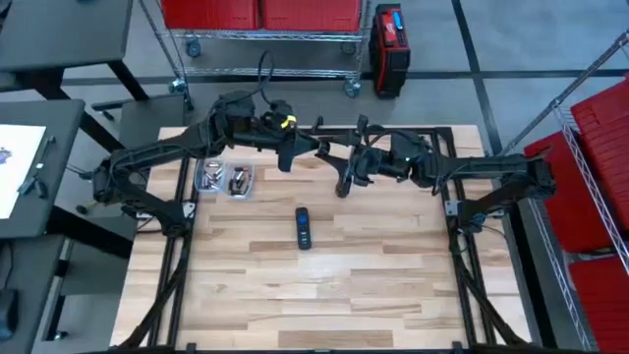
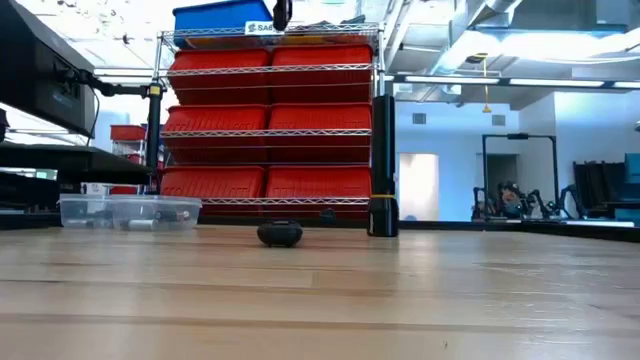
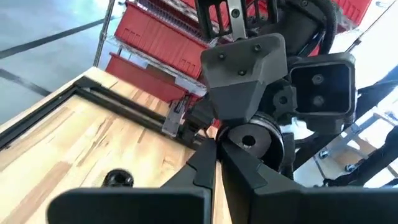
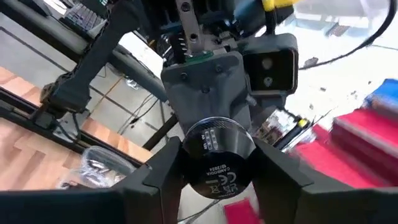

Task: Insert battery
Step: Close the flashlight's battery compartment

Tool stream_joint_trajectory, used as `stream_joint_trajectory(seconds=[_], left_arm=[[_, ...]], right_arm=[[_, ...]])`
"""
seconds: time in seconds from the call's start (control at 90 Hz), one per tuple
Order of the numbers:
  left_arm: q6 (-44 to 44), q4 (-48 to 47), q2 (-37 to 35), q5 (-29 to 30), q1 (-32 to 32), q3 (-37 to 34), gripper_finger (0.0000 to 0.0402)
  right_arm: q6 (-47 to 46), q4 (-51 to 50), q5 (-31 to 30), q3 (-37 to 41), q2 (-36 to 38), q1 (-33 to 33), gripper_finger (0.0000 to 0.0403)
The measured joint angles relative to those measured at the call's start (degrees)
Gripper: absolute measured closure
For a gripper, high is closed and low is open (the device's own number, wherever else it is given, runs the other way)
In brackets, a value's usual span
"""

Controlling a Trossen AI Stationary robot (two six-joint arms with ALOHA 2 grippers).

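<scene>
While no battery is gripped yet, worth weighing the batteries [image 1: 236, 182] first: left of centre in the high view, lying loose in a clear tray [image 1: 210, 181] on the table [image 1: 393, 275]. Probably small, rigid, smooth metal cylinders, dense for their bulk and prone to roll or slip. Best pinched across the middle of the barrel, not by the ends, and lifted clear of the tray wall.

Just right of the tray and higher in frame, left gripper [image 1: 290, 149] hanging raised, fingers [image 3: 200, 174] narrowed almost together and holding nothing.

Below it, near mid-frame, dark remote [image 1: 304, 227] flat on the table, well apart from the tray; likely light and apt to skate when pushed, so needs steadying along its long sides.

Further right, right gripper [image 1: 344, 179] also raised, facing the left one, fingers [image 4: 158, 174] closed on a round black object.
</scene>
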State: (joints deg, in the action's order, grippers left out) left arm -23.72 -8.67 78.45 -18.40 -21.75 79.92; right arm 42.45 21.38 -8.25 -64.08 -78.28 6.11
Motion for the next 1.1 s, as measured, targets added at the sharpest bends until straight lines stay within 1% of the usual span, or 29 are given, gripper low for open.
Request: stream_joint_trajectory(seconds=[0.078, 0.156, 0.256, 0.311, 0.378, 0.467, 0.567, 0.633, 0.7, 0.767, 0.922, 1.0, 1.1], left_arm=[[3.5, -8.1, -1.3, 0.8, -2.3, -0.2, 0.0373], [5.4, -16.2, -3.2, 3.5, -4.5, -0.2, 0.0351], [6.1, -23.8, -6.9, 3.5, -7.3, -0.1, 0.0328], [7.5, -28.8, -8.7, 3.5, -8.4, -0.1, 0.032], [9.3, -32.0, -10.9, 4.4, -9.0, -0.2, 0.0316], [10.4, -34.1, -14.4, 7.0, -9.4, -0.2, 0.0315], [11.8, -34.5, -17.8, 9.6, -9.4, -0.2, 0.0317], [12.1, -34.5, -19.7, 10.2, -9.4, -0.2, 0.0318], [12.1, -34.5, -21.5, 10.3, -9.4, -0.2, 0.0319], [12.1, -34.9, -23.5, 10.2, -9.3, -0.2, 0.0319], [12.3, -38.1, -26.6, 10.1, -9.3, -0.2, 0.0319], [13.5, -40.2, -27.4, 10.0, -9.3, -0.2, 0.0319], [15.2, -42.4, -27.8, 9.8, -9.3, -0.2, 0.0319]], right_arm=[[-5.2, -0.9, 0.1, -0.2, 0.4, 0.1, 0.026], [-9.1, -3.2, 0.4, -0.3, 0.5, 0.3, 0.026], [-13.9, -7.0, 0.3, -0.3, 0.1, 0.3, 0.026], [-16.6, -10.0, 0.3, -1.5, 0.1, 0.3, 0.026], [-19.2, -13.3, 0.3, -3.5, 0.1, 0.3, 0.026], [-23.3, -17.8, 0.4, -6.9, -2.1, 0.2, 0.026], [-28.0, -21.9, 0.5, -12.4, -7.1, -0.4, 0.026], [-29.8, -24.3, 0.6, -17.0, -10.7, -0.6, 0.026], [-31.3, -26.0, 0.6, -22.4, -15.1, -1.0, 0.026], [-33.1, -30.0, 0.7, -27.4, -19.7, -1.4, 0.026], [-40.8, -38.5, 0.8, -38.4, -30.2, -1.7, 0.026], [-45.9, -42.8, 0.9, -42.4, -34.7, -1.7, 0.026], [-50.0, -46.7, 1.5, -45.8, -40.2, -2.0, 0.026]])
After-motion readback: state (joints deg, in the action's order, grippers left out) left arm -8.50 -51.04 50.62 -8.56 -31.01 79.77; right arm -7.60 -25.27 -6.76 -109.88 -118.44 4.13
